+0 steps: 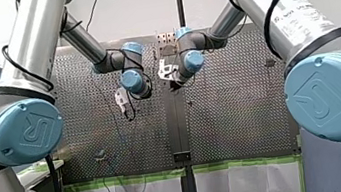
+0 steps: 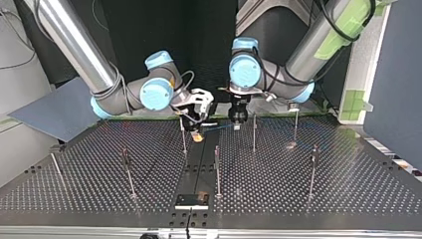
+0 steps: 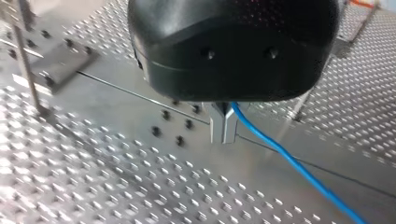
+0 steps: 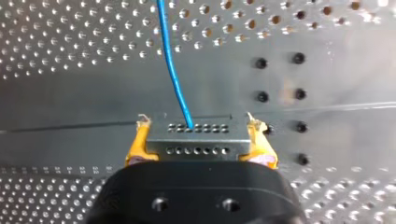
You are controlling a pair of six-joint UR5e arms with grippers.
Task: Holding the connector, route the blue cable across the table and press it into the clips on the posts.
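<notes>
Left wrist view is showing little of my left tool (image 3: 223,139): its own black body is covering all but the tips of the metal fingers (image 3: 217,128). They are standing narrow, pinched on the blue cable (image 3: 289,161), which is coming out from between them and running off above the tabletop (image 3: 93,177).

In the right wrist view my right tool (image 4: 198,123) is gripping the grey connector (image 4: 196,140) between its yellow pads (image 4: 135,149), and the cable is leaving the connector's face and getting cut off at the edge.

In the top view both tools are hanging side by side, near the tabletop's far middle. The cable between them is showing only as a faint blue line (image 2: 219,128). Thin posts (image 2: 217,172) are standing around them, with clips too small to make out. In the front view the big arm joints are standing at the sides, leaving most of the tabletop in view.
</notes>
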